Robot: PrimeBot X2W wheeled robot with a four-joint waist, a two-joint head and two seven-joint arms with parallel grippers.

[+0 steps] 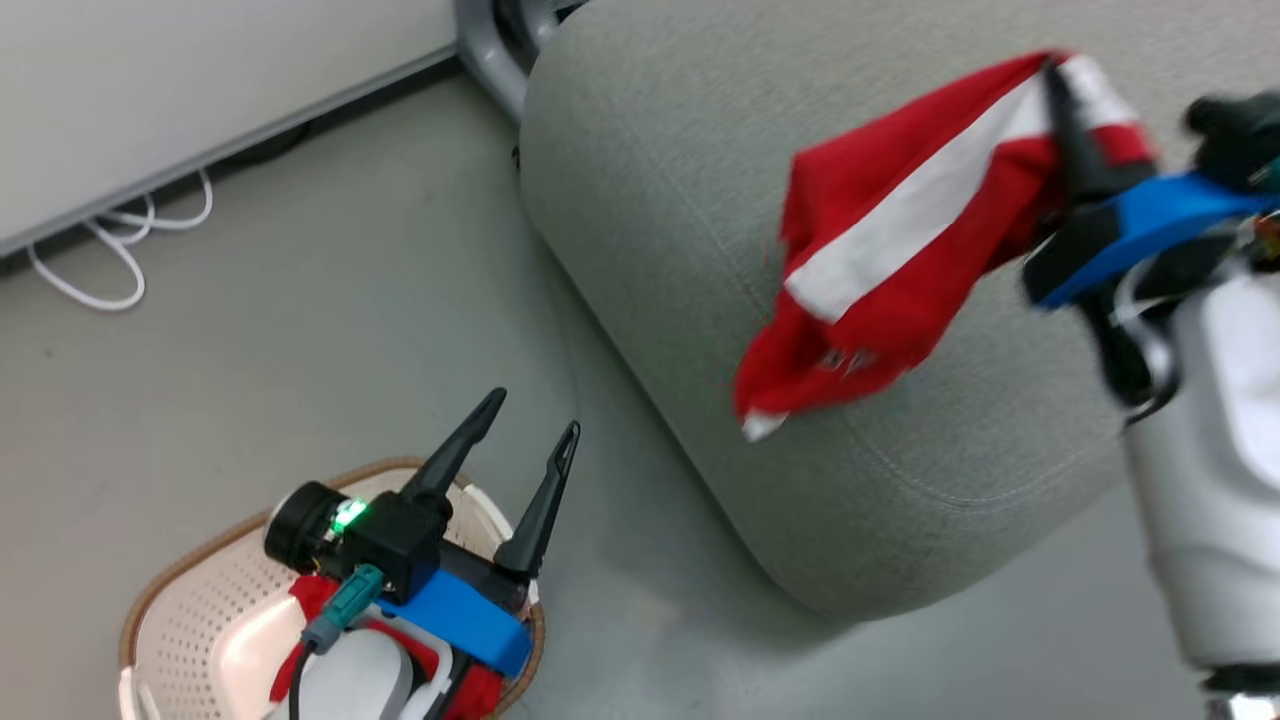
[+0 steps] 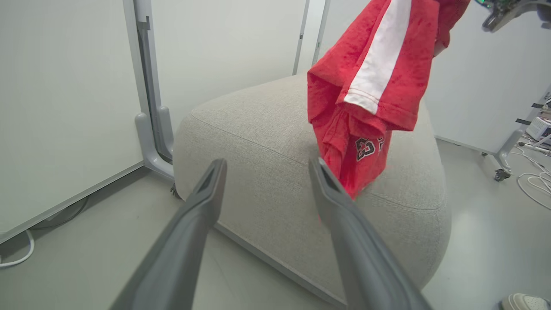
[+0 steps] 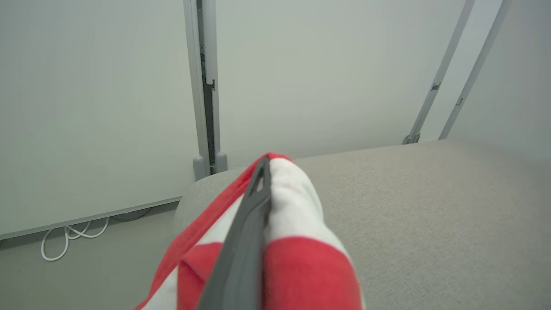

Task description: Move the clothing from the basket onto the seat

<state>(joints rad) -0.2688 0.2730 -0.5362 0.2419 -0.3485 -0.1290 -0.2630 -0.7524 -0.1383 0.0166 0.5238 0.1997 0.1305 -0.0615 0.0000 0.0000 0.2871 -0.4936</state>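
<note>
A red garment with a white stripe hangs over the grey seat, pinched at its top by my right gripper, which is shut on it. In the left wrist view the same clothing dangles with its lower end touching the seat. The right wrist view has the fabric wrapped around the closed fingers. My left gripper is open and holds nothing, above the cream basket at the lower left. More red clothing lies in the basket, mostly hidden by my left wrist.
White cables lie on the floor along the wall panel at the upper left. A grey stand foot sits behind the seat. In the left wrist view a wheeled frame and more cables are at the far right.
</note>
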